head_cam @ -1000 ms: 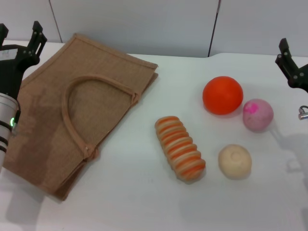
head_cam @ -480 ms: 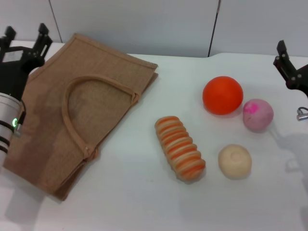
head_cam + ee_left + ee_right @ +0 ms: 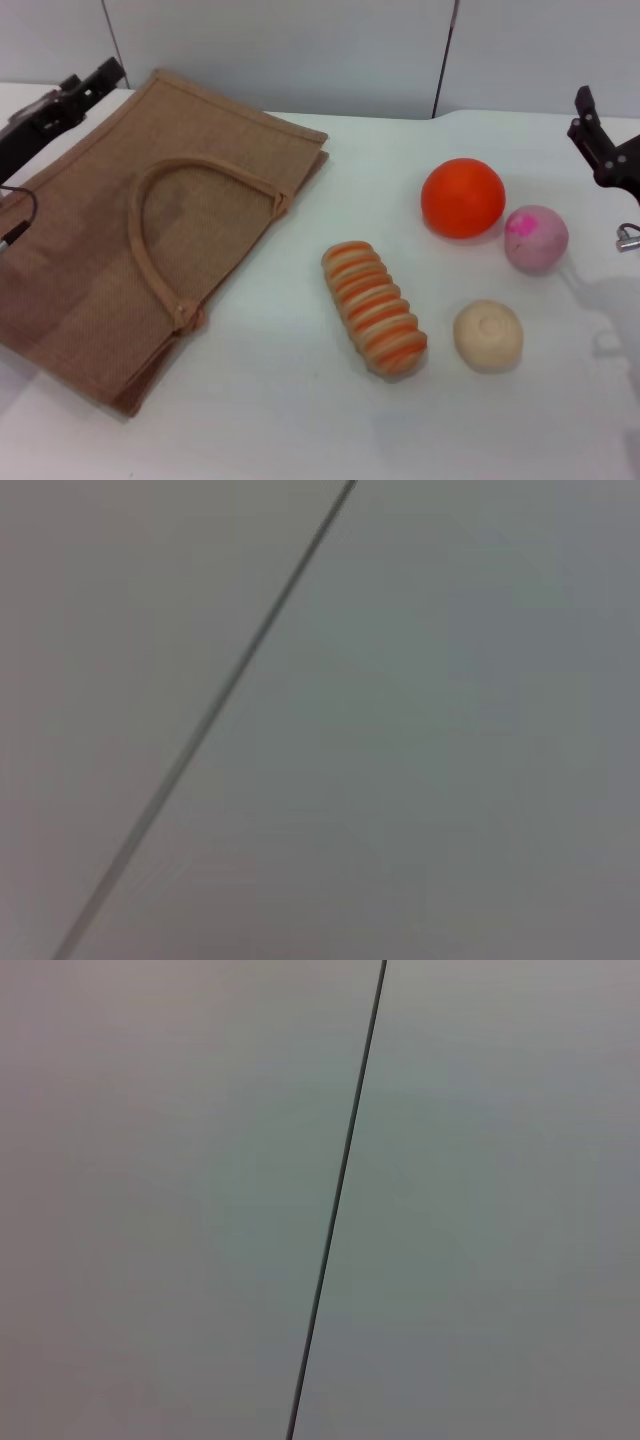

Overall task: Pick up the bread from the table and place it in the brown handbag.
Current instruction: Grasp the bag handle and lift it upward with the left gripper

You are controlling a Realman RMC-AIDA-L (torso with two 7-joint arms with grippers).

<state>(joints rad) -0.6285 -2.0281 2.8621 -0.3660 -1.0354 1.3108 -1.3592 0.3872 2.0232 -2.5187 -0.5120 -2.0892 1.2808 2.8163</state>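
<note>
The bread (image 3: pixel 374 308), a ridged loaf with orange and cream stripes, lies on the white table (image 3: pixel 300 420) near the middle. The brown handbag (image 3: pixel 150 230) lies flat to its left, handles (image 3: pixel 150 215) resting on top. My left gripper (image 3: pixel 88 80) hangs over the bag's far left corner, open with nothing between its fingers. At the far right edge my right gripper (image 3: pixel 600 125) is above the table, well away from the bread. Both wrist views show only a grey wall.
An orange ball (image 3: pixel 462 197), a pink ball (image 3: pixel 536 238) and a round beige bun (image 3: pixel 488 335) sit to the right of the bread. A grey panelled wall (image 3: pixel 300 50) runs behind the table.
My left arm has swung up and away toward the far left, uncovering the bag's left side. The right gripper has barely shifted. Bread and bag lie as before.
</note>
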